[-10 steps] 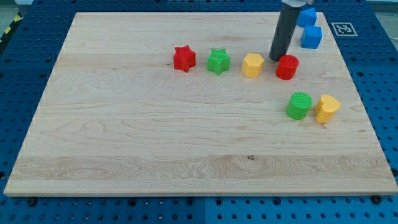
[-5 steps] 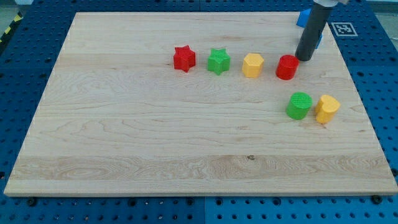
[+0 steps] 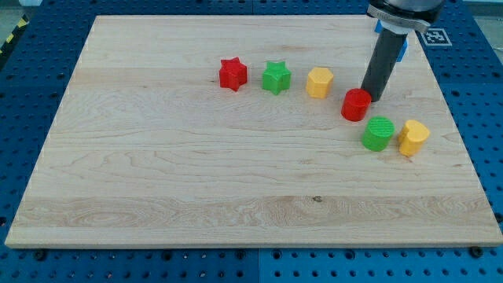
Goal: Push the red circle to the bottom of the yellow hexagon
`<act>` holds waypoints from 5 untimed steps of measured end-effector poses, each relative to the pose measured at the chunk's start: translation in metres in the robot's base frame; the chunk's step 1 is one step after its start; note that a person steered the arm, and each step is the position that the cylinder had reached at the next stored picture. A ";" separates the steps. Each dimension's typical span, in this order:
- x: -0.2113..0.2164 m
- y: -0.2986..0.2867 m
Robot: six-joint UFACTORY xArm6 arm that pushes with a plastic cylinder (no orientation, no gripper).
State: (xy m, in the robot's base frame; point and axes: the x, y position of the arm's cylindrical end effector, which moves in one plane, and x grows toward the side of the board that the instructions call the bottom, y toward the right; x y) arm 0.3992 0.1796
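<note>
Rod on this rig has no jaws to open or close, so it holds nothing; my tip (image 3: 371, 97) just sits against the upper-right edge of the red circle (image 3: 355, 104), right of centre in the frame. That red circle looks like a short, upright puck, sitting below and to the right of the yellow hexagon (image 3: 318, 82) and just up-left of the green circle (image 3: 378, 133), not quite touching it as far as I can tell.

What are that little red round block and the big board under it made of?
The red circle looks like matte plastic, possibly 3D-printed: flat, even colour with no grain or shine. The board looks like light, unvarnished wood: long grain lines and a small dark knot show. My tip sits at the circle's upper right edge.
</note>
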 end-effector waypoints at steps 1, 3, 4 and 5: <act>0.010 0.013; 0.024 -0.011; 0.024 -0.037; 0.030 -0.053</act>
